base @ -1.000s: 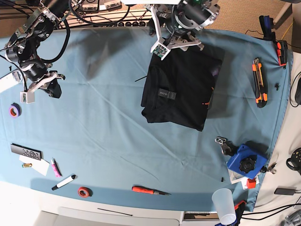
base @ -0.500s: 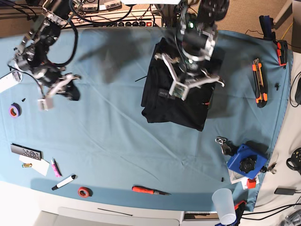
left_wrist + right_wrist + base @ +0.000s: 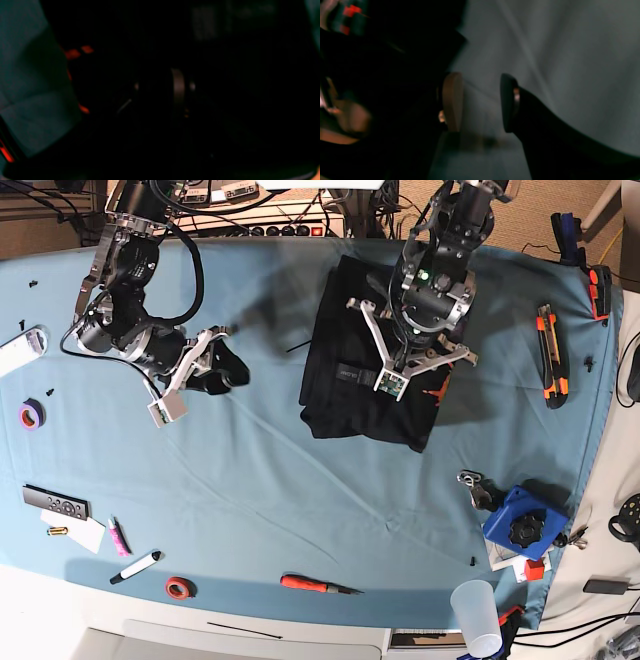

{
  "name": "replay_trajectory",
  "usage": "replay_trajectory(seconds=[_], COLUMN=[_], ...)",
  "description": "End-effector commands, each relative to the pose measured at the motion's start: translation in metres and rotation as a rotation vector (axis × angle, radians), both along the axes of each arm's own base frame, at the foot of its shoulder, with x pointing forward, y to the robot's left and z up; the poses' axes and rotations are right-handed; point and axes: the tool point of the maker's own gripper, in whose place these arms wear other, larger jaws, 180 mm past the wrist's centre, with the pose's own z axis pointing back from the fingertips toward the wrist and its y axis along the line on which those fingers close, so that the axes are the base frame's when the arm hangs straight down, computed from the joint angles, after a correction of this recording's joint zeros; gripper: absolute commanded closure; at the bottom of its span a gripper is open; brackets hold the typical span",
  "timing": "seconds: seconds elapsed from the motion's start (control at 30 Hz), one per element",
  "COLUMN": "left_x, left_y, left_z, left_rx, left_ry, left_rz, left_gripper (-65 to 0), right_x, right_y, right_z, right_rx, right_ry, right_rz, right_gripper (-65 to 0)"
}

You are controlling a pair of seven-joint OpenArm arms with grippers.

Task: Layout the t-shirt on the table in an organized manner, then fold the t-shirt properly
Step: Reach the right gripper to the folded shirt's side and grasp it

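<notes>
The black t-shirt [image 3: 340, 405] lies folded into a rough rectangle on the light blue table [image 3: 250, 480], right of centre, with its grey tag [image 3: 348, 370] showing. My left gripper [image 3: 412, 345] hangs over the middle of the shirt. Its wrist view is almost all black fabric [image 3: 237, 100], with one finger pad [image 3: 177, 92] dimly lit and the jaws seemingly apart. My right gripper [image 3: 228, 368] is open and empty over bare cloth left of the shirt. In its wrist view [image 3: 480, 102] the fingers stand apart above the cloth, with a dark mass at the left.
Orange utility knives [image 3: 547, 355] lie right of the shirt. A blue tool [image 3: 520, 525] and a plastic cup [image 3: 478, 615] are at the front right. A red screwdriver [image 3: 315, 585], tape rolls [image 3: 180, 587], a marker [image 3: 135, 567] and a remote [image 3: 55, 502] lie along the front and left.
My left gripper has moved from the shirt's far edge to over its middle. My right gripper has swung from the far left towards the shirt.
</notes>
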Motion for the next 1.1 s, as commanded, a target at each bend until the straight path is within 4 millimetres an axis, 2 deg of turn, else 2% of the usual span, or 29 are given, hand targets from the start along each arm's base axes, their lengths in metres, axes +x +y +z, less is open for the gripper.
replay_trajectory(seconds=[0.0,0.1,0.2,0.33,0.47,0.5,0.63,0.77,0.87,1.07], left_x=[0.010,0.014,0.012,0.003,-0.005,-0.007,-0.010,-0.009,-0.008,-0.008], left_y=[-0.005,-0.007,-0.007,-0.007,-0.007,-0.007,-0.008,-0.008,-0.009,-0.009], left_z=[0.026,0.066,0.082,0.073,0.066,0.065,0.063,0.064,0.066,0.066], left_rx=[-0.035,-0.080,-0.097,-0.097,-0.097,-0.097,-0.103,-0.108,-0.114,-0.113], left_ry=[-0.084,-0.190,-0.241,-0.206,-0.181,-0.176,-0.172,-0.184,-0.197,-0.196], left_rz=[-0.003,-0.001,0.001,0.002,0.003,0.003,0.002,0.000,-0.001,-0.001], left_gripper=[-17.3,-17.3,-17.3,-17.3,-17.3,-17.3,-17.3,-17.3,-17.3,-17.3], right_x=[0.009,0.012,0.013,0.010,0.002,0.001,0.002,0.003,0.000,-0.009], right_y=[0.003,0.008,0.006,0.006,0.005,0.005,0.010,0.030,0.048,0.072], right_z=[0.022,0.041,0.046,0.042,0.032,0.032,0.035,0.033,0.017,-0.030], right_rx=[0.080,0.185,0.221,0.203,0.162,0.164,0.229,0.327,0.387,0.480], right_ry=[-0.052,-0.102,-0.132,-0.119,-0.069,-0.068,-0.032,0.006,0.076,0.254], right_rz=[-0.020,-0.024,-0.045,-0.032,-0.004,-0.004,-0.030,-0.059,-0.048,-0.046], right_gripper=[-24.7,-24.7,-24.7,-25.6,-39.5,-41.2,-41.4,-41.4,-41.4,-41.4])
